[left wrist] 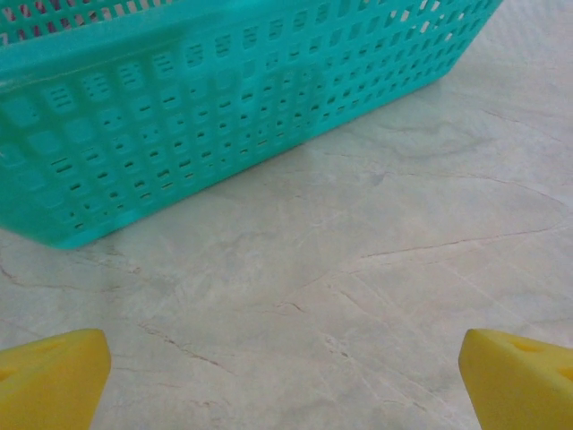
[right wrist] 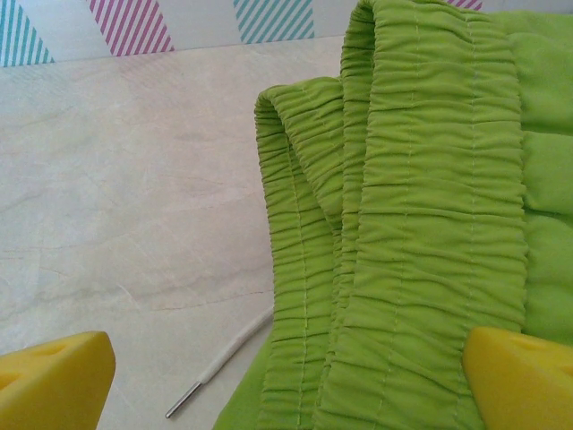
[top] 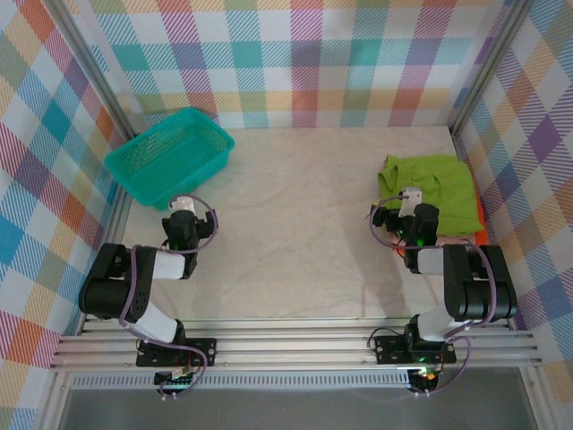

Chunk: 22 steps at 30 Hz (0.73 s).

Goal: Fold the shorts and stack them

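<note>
— Where do we find the shorts (top: 430, 170)?

— At about three o'clock on the table (top: 295, 242) in the overhead view, hard against the right wall. We see the lime green shorts (top: 443, 202) on top, folded into a rough rectangle. A sliver of the orange shorts (top: 482, 224) pokes out at their three o'clock edge. At their six o'clock edge we make out a pale pinkish strip, too small for us to name.

— And the fabric up close?

— From the right wrist we see soft, matte cloth. Its elastic waistband is gathered into fine ribs with rows of stitching and doubled over in thick, rounded folds. A white drawstring (right wrist: 224, 367) with a small metal tip lies on the table at seven o'clock of that waistband.

— How do the grippers stand?

— The right gripper (right wrist: 286, 381) has its yellow, wedge-shaped fingertips (right wrist: 54, 381) far apart, one over bare table and the other over the green waistband. We cannot tell whether that one touches the cloth, and nothing is clamped between them. The left gripper (left wrist: 285, 381) is spread just as wide above bare table, with nothing in its grasp.

— What sits near the left one?

— The teal basket (left wrist: 224, 107), rigid plastic mesh with rows of small slots. It is at ten o'clock on the table overhead and at twelve o'clock from the left fingertips, near but apart.

— And the surroundings?

— We see a smooth, pale, marble-veined tabletop and walls (top: 304, 63) in pastel plaid.
</note>
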Available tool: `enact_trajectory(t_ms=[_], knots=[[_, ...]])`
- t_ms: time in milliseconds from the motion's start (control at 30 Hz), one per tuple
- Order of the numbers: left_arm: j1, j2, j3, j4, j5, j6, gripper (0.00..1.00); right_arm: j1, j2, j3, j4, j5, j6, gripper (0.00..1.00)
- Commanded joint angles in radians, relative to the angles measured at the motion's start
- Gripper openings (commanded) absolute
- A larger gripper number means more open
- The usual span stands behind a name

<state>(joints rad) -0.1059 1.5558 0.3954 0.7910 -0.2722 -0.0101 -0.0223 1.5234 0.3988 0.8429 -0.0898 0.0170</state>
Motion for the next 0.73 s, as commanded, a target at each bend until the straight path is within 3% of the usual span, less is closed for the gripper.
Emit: enact_trajectory(t_ms=[0,700], knots=[[0.011,0.002,0.010,0.037,0.033,0.012,1.00,0.005,0.012,0.012,-0.013,-0.008,-0.009,0.99],[0.012,0.004,0.015,0.030,0.046,0.018,1.00,0.005,0.011,0.014,-0.014,-0.008,-0.010,0.99]])
